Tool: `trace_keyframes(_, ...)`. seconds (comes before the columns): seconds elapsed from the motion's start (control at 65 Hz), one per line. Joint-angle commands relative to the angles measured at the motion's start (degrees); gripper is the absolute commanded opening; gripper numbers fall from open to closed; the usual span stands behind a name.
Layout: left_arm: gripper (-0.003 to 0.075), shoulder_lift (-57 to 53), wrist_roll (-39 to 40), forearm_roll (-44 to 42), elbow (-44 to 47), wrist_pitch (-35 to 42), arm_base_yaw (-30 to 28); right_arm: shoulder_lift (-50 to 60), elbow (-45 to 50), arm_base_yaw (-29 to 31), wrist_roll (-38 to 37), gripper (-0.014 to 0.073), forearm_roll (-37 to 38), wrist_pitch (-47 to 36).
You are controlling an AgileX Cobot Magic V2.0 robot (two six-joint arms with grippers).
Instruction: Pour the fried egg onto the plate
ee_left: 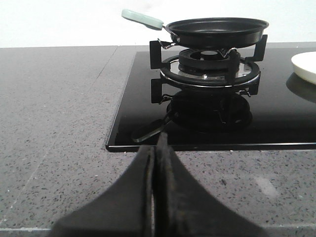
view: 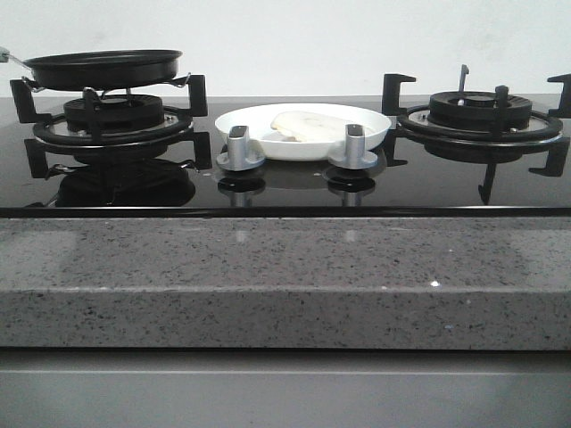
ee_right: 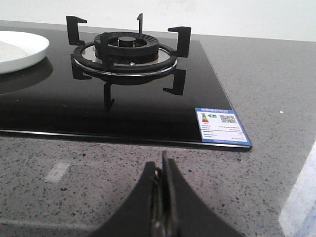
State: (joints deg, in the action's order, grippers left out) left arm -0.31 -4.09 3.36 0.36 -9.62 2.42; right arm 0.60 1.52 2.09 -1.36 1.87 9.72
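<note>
where the front view looks over the grey speckled bench (view: 285, 276), a black glass hob (view: 285, 192) lies along it with two burners. the pan (view: 103, 68) sits on the left burner (view: 111, 120), black and round, its handle running off the left edge. the right burner (view: 480, 114) is bare. between them the plate (view: 303, 131) rests on the glass, just behind two silver knobs (view: 239, 150), and the egg (view: 308, 124) lies in it, pale and flat, a little right of the middle. neither hand shows in this view.

in the left wrist view, the left hand (ee_left: 157, 148) hangs low over the bench in front of the hob's near edge, its two dark fingers pressed together with only a hairline seam between them and nothing held. beyond it the pan (ee_left: 217, 30) stands on its burner (ee_left: 210, 66), the pale green handle (ee_left: 142, 19) pointing away from the plate. a sliver of the plate's rim (ee_left: 305, 66) shows at the frame's edge, well apart from the pan.

in the right wrist view, the right hand (ee_right: 162, 170) is likewise closed tight on nothing, over the bench short of the hob's edge. the bare burner (ee_right: 126, 52) stands ahead of it, and a blue-edged label (ee_right: 220, 126) sticks to the glass at the near corner. part of the plate (ee_right: 22, 49) shows beside the burner; the pale patch on it may be the egg, but too little is in frame to be sure.
</note>
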Motion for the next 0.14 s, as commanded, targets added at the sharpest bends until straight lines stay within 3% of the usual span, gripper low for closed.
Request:
trace_keyframes(0.0,-0.0019,-1.02,0.59,0.16,0.27,5.2,0.58,1.06,-0.23,0.32,0.26,-0.0068,-0.25,-5.07)
trace_keyframes(0.123,-0.0019,-1.02,0.59,0.16,0.27,5.2,0.58,1.06,-0.23,0.32,0.26,-0.0068,-0.25,-5.07)
